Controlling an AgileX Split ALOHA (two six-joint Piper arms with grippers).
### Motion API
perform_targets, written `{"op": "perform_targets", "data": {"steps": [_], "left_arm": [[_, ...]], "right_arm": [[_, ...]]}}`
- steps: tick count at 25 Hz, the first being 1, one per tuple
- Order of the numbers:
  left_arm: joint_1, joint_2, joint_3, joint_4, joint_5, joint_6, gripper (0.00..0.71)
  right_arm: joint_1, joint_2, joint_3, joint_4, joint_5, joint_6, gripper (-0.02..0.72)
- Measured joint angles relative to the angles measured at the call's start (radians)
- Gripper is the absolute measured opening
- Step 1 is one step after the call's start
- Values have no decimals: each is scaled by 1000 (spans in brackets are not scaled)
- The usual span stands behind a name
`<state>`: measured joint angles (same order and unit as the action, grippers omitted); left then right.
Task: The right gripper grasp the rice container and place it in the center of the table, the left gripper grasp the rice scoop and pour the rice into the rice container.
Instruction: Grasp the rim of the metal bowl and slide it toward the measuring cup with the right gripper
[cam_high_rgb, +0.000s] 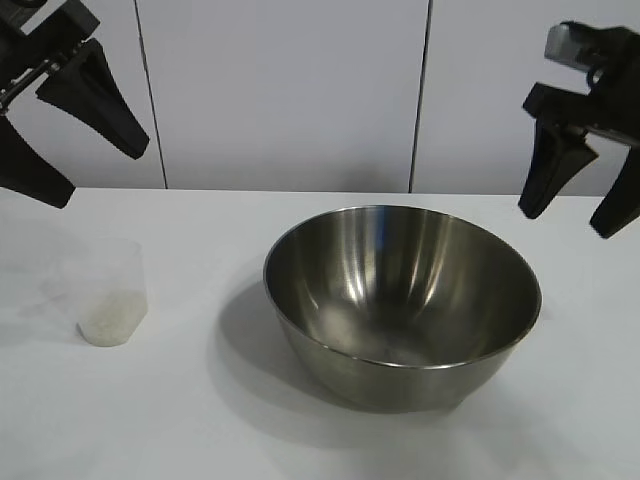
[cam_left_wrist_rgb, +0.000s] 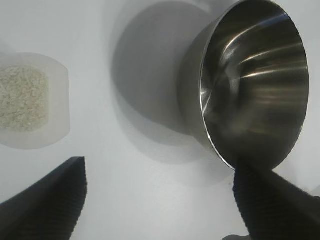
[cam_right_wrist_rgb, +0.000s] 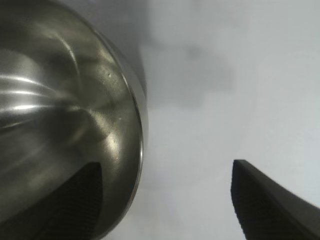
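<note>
The rice container (cam_high_rgb: 402, 300), a large shiny steel bowl, stands upright and empty on the white table (cam_high_rgb: 200, 420), a little right of the middle. It also shows in the left wrist view (cam_left_wrist_rgb: 252, 85) and the right wrist view (cam_right_wrist_rgb: 60, 115). The rice scoop (cam_high_rgb: 113, 293), a small translucent plastic cup, stands at the left with rice (cam_left_wrist_rgb: 21, 99) in its bottom. My left gripper (cam_high_rgb: 95, 175) hangs open and empty above the table's back left, above the scoop. My right gripper (cam_high_rgb: 570, 222) hangs open and empty above the back right, beside the bowl's rim.
A white panelled wall (cam_high_rgb: 290, 90) closes off the back of the table. Bare tabletop lies in front of the bowl and between the scoop and the bowl.
</note>
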<state>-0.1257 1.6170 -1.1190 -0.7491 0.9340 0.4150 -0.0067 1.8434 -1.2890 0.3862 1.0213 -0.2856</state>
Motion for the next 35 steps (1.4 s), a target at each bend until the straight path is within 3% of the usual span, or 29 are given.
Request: {"op": "perform_targets", "data": {"steps": [4,9,11,13,16,21,24,27,30,35], "left_arm": [[0,0,0,0,0,0,582],[0,0,0,0,-3,0,582],[0,0,0,0,-5,0,582],[0,0,0,0,-6,0,582],[0,0,0,-1,-7,0,582],[0,0,0,-1,-7,0,582],[0,0,0,-1,-7,0,582],[0,0,0,-1,-7,0,582],[0,0,0,-1,-7,0,582],[0,0,0,-1,-7,1,582]], "right_arm": [[1,101,0,79,-10,-52,495],[46,181,0,98,-59,-71,469],[80,197,0,97,-85,-74,338],[101,197,-5,93,-98,-75,136],[106,197,-48,90,-56,-75,43],[104,184,-171,99,83,-86,20],[110,159,-232,120,121,-77,20],[145,147,-249,113,121,-37,19],[221,154,-249,66,106,12,19],[348,183,-249,26,21,97,19]]}}
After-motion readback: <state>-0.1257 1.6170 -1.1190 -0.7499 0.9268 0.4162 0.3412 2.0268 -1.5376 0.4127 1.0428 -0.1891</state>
